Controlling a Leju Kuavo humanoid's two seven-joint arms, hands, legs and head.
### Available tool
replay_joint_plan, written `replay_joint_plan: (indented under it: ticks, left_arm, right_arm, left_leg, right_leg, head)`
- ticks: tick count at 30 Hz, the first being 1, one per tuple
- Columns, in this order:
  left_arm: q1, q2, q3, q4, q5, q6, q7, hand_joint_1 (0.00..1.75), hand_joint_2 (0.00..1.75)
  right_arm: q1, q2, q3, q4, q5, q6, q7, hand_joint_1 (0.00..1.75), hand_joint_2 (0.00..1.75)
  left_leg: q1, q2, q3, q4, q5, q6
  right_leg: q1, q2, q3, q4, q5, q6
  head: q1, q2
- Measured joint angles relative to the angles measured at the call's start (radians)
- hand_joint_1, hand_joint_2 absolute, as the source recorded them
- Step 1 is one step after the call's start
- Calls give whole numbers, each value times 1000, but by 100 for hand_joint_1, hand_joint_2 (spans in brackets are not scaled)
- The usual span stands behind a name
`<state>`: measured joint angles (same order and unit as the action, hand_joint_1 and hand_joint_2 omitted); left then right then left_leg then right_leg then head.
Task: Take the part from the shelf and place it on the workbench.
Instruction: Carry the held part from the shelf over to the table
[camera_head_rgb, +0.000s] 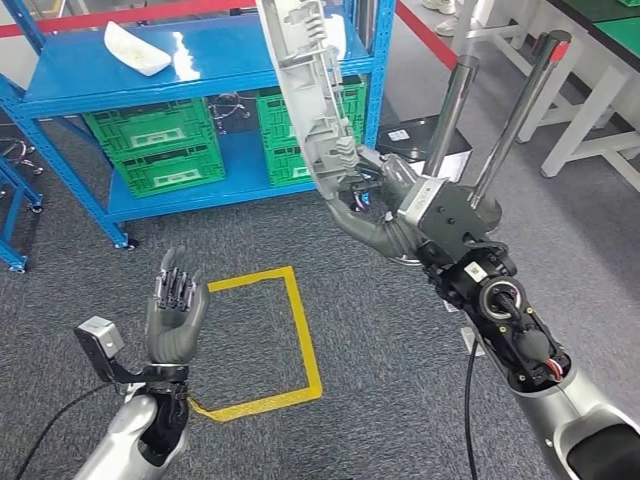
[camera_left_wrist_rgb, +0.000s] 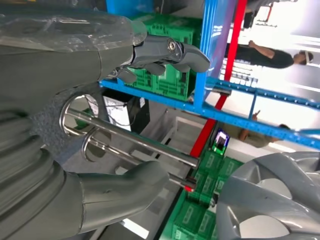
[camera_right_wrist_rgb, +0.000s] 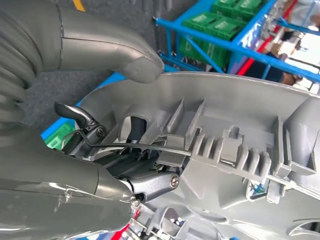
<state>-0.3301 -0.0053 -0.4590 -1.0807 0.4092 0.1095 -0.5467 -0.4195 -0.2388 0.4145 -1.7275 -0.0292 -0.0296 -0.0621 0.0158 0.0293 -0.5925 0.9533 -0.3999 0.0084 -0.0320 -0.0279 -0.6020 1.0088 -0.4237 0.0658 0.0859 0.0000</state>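
Pickup step looks complete: right hand (camera_head_rgb: 370, 195) grips the long grey ribbed plastic part (camera_head_rgb: 313, 90) at its lower end, holding it raised and tilted, near the blue metal shelf (camera_head_rgb: 189, 60) but clear of it. Left hand (camera_head_rgb: 175, 310) is empty, fingers together, pointing up, low on the left over the grey carpet floor (camera_head_rgb: 377, 340). Remaining, by my judgement: carry to the surface and set down.

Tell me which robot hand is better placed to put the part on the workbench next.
Right. The right robot hand already holds the grey plastic part, lifted in front of the blue shelf. The left robot hand is open and holds nothing, low over the floor.
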Motion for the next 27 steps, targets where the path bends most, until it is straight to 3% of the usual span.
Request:
replay_joint_plan:
  ticks: [1,5,7,9,10,11,12,15,17,19,21,22,23,25,26,27]
  left_arm:
    - [1,0,0,0,-1,-1,-2,0,175]
    - [10,0,0,-1,-3,-4,-13,0,175]
    - [13,1,0,-1,-4,-3,-14,0,175]
    - [15,1,0,-2,-5,7,-7,0,175]
    - [16,1,0,-4,-5,13,-1,0,175]
    - [17,1,0,-6,-5,19,6,0,175]
    - [18,1,0,-9,-4,22,11,0,175]
    - [16,3,0,-21,-3,26,18,0,175]
    - [12,5,2,-26,-2,24,18,0,175]
    - [8,6,4,-28,-2,20,17,0,175]
    - [4,4,6,-30,-3,16,16,0,175]
    - [2,2,6,-31,-3,14,16,0,175]
    - [2,1,7,-31,-3,14,16,0,175]
    - [4,1,7,-31,-3,13,16,0,175]
    - [5,1,7,-31,-3,13,16,0,175]
    - [6,1,7,-31,-3,13,16,0,175]
  right_arm:
    - [4,0,-1,-3,0,-1,-1,175,175]
    - [31,-3,-3,-27,6,-10,8,175,175]
    - [38,-5,-3,-42,10,-13,20,175,175]
    - [39,-6,-3,-54,6,-14,34,175,175]
    - [39,-7,-3,-60,3,-14,41,175,175]
    - [37,-7,-3,-65,-1,-13,47,175,175]
    - [34,-8,-3,-68,-3,-13,53,175,175]
    - [18,-8,-1,-70,-11,-12,56,175,175]
    - [6,-8,2,-68,-13,-13,46,175,175]
    - [0,-8,5,-66,-12,-13,34,175,175]
    - [-6,-8,7,-63,-12,-12,28,175,175]
    - [-10,-8,8,-62,-12,-11,27,175,175]
    - [-13,-8,11,-60,-12,-11,25,175,175]
    - [-16,-8,15,-57,-12,-11,24,175,175]
    - [-17,-8,15,-56,-12,-11,23,175,175]
    - [-17,-8,15,-54,-12,-11,24,175,175]
  left_leg:
    - [-2,2,-2,7,-4,-6]
    - [0,10,-4,23,-18,-24]
    - [1,-5,-42,109,-68,-30]
    - [0,-18,-113,252,-128,-30]
    - [-1,-21,-141,302,-140,-28]
    - [-2,-23,-152,317,-133,-23]
    - [-4,-26,-143,289,-106,-15]
    - [-13,-69,-56,84,-4,20]
    - [-20,-83,-29,21,14,31]
    - [-24,-64,-21,4,15,29]
    - [-18,-46,-5,-20,19,27]
    - [-14,-37,2,-30,20,27]
    - [-14,-30,5,-33,19,27]
    - [-14,-13,6,-31,17,27]
    - [-13,-5,6,-29,14,26]
    - [-12,3,7,-26,11,23]
  right_leg:
    - [2,-1,7,-21,5,-4]
    - [5,29,8,-21,1,-39]
    - [3,42,11,-23,3,-50]
    - [7,59,10,-23,3,-56]
    - [9,68,10,-23,3,-58]
    - [12,78,11,-23,2,-59]
    - [16,89,13,-23,2,-60]
    - [20,118,16,-24,0,-60]
    - [13,133,10,-25,1,-53]
    - [9,141,8,-30,2,-43]
    - [14,105,-3,-6,-16,-33]
    - [16,78,-22,36,-40,-30]
    - [15,54,-51,97,-70,-26]
    - [10,39,-114,222,-116,-18]
    - [7,37,-128,245,-115,-14]
    - [5,33,-121,228,-95,-11]
  head:
    - [0,0]
    - [-15,0]
    - [-23,0]
    - [-30,0]
    - [-31,0]
    - [-32,0]
    - [-32,0]
    - [-31,0]
    - [-30,0]
    - [-33,0]
    - [-30,0]
    - [-27,0]
    - [-23,0]
    - [-18,0]
    - [-16,0]
    - [-14,0]
